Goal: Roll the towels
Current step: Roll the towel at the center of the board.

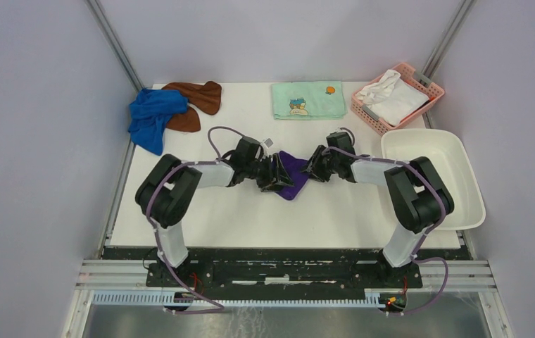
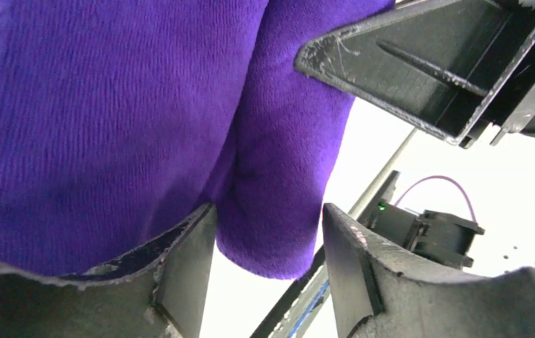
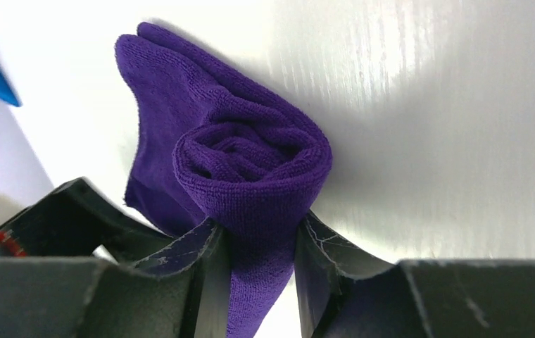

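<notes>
The right gripper [image 3: 259,257] pinches the rolled end of the purple towel [image 3: 240,162]. The left gripper [image 2: 268,243] has its 2 fingers spread, with a fold of the same towel between them. The towel sits in the middle of the white table [image 1: 250,218]. The blue towel [image 1: 150,116] and brown towel [image 1: 198,98] lie bunched together at the far left corner.

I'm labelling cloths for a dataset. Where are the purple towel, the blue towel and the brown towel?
purple towel [image 3: 250,158]: right wrist view, on the rolled end.
blue towel [image 1: 150,116]: top view, on its bunched middle.
brown towel [image 1: 201,95]: top view, on its upper flap.
</notes>
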